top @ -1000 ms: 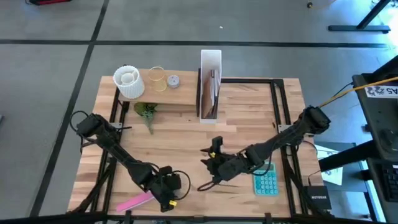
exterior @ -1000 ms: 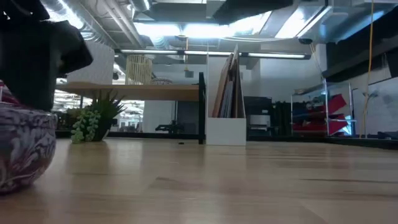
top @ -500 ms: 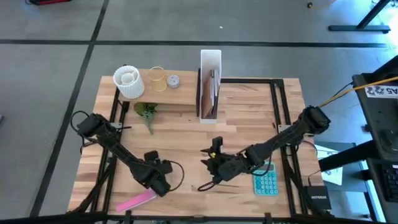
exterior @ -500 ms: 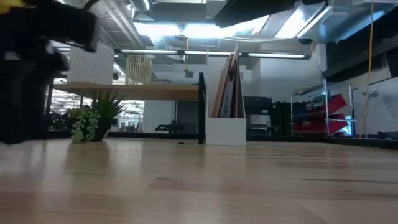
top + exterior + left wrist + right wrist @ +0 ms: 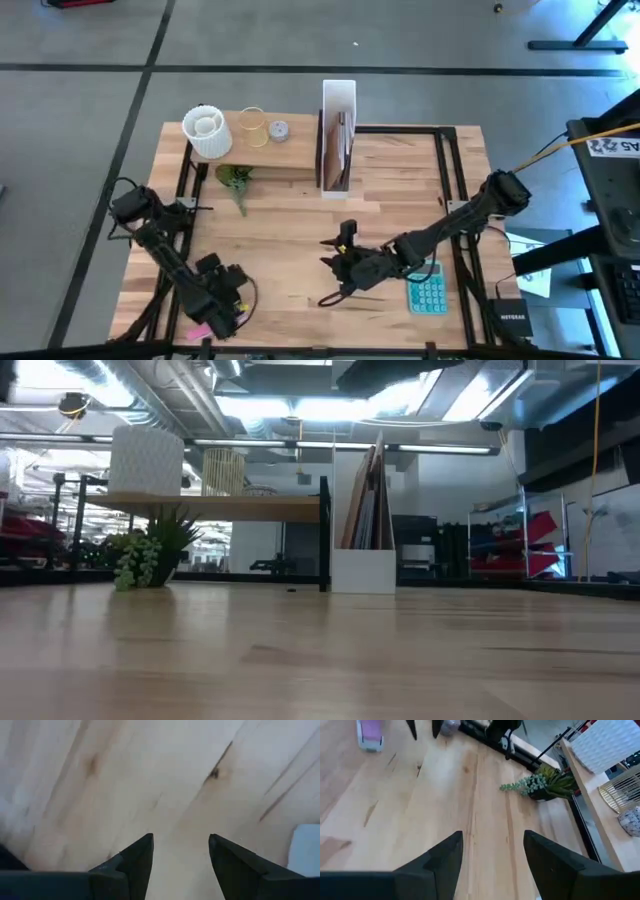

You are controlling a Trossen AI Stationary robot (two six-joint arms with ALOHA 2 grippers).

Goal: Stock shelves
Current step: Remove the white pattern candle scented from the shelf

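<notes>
A pick-up step is judged to be in hand: the left gripper [image 5: 215, 318] is held low, fingers spread and empty, beside the pink flat object [image 5: 200, 330] at the table's near-left edge. Moving over it is called for next. The right gripper [image 5: 336, 262], open wide, waits mid-table. The raised light-wood shelf [image 5: 262, 150] and white upright file box [image 5: 338, 100] stand at the far side.

Left gripper [image 5: 222, 318] low at the near left, fingers [image 5: 137, 857] parted, arm stretched back to the left edge. Right gripper [image 5: 335, 262] mid-table, fingers [image 5: 442, 857] spread, arm reaching from the right.
</notes>
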